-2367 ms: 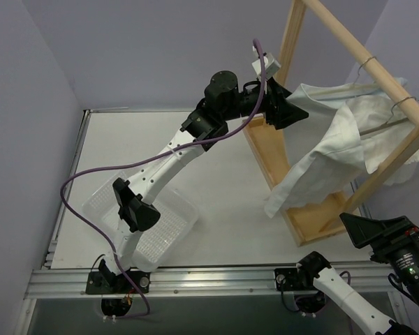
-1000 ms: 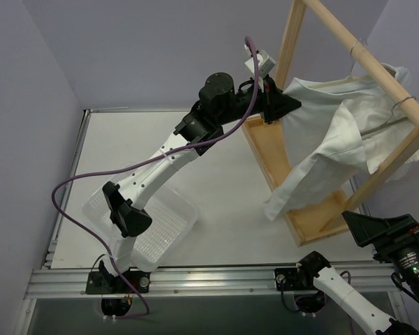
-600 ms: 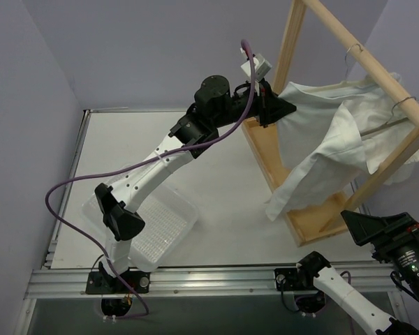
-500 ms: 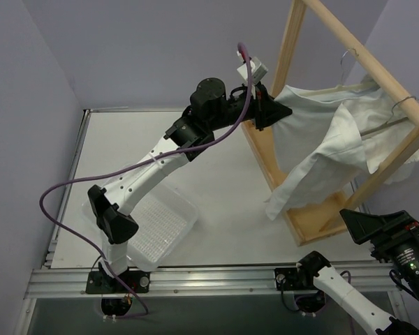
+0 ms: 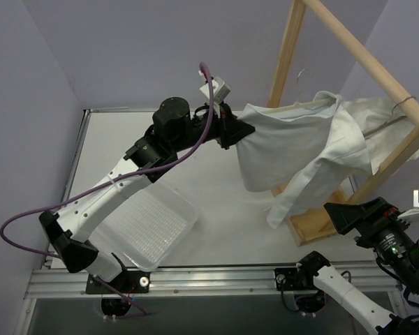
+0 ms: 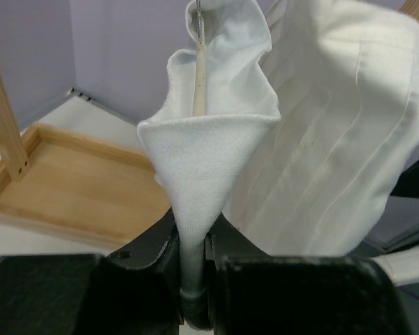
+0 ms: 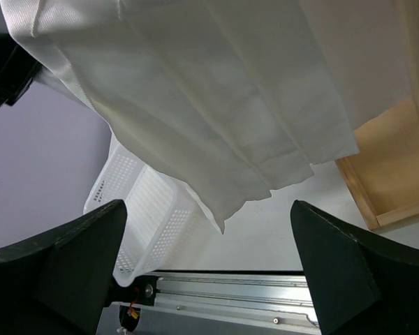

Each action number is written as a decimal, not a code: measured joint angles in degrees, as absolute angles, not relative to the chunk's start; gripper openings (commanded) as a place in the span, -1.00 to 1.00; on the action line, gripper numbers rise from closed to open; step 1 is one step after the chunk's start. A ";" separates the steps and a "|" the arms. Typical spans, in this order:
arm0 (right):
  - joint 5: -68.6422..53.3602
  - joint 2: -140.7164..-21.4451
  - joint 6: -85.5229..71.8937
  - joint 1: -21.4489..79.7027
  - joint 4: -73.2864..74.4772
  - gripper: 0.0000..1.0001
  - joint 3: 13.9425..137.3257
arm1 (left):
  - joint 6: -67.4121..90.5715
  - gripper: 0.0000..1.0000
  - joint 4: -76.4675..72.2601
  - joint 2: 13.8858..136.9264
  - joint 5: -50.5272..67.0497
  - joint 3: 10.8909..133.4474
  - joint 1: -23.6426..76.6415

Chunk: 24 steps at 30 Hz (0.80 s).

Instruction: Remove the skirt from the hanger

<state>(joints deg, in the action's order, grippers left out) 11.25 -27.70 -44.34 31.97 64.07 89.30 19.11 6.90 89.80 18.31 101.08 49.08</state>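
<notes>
A robot lab: plain lilac walls (image 5: 126, 49), aluminium rail (image 5: 195, 281)

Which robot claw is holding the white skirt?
The left claw. It is pinched shut on a corner of the skirt. The right claw is wide open underneath the cloth and holds nothing.

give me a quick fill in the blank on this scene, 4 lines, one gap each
1. The left gripper is ____ on a fold of the white skirt.
2. The right gripper, under the skirt, has its jaws ____.
3. The white plastic basket lies on the table beside the ____ arm.
4. The rack is made of ____.

Missing words: shut; open; left; wood
</notes>
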 measured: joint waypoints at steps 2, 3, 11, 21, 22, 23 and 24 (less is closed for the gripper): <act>10.39 -28.56 -43.64 31.97 62.57 0.98 88.01 | 19.55 -0.95 8.82 84.68 16.88 95.24 48.99; 9.80 -28.88 -43.35 31.97 61.80 0.96 87.18 | 19.90 -0.95 9.47 81.80 16.34 92.12 48.93; -1.48 -32.69 -40.21 26.39 53.60 0.87 80.42 | 22.76 -0.95 18.35 60.86 12.29 73.14 47.66; -24.56 -38.33 -35.14 6.50 46.19 0.37 82.46 | 21.91 -0.95 29.76 52.80 12.14 70.15 47.51; -27.16 -38.35 -34.74 4.29 45.50 0.25 82.46 | 21.80 -0.95 30.13 52.62 12.78 69.97 47.53; -29.58 -38.37 -34.76 2.37 44.86 0.18 82.46 | 21.71 -0.95 30.33 52.51 13.61 69.82 47.51; -31.88 -38.48 -34.79 0.23 44.23 0.14 82.46 | 21.63 -0.95 30.65 52.47 14.39 69.76 47.53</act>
<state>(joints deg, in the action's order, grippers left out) -31.88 -38.48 -34.79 0.23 44.23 82.46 21.63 30.65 52.47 14.39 69.76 47.53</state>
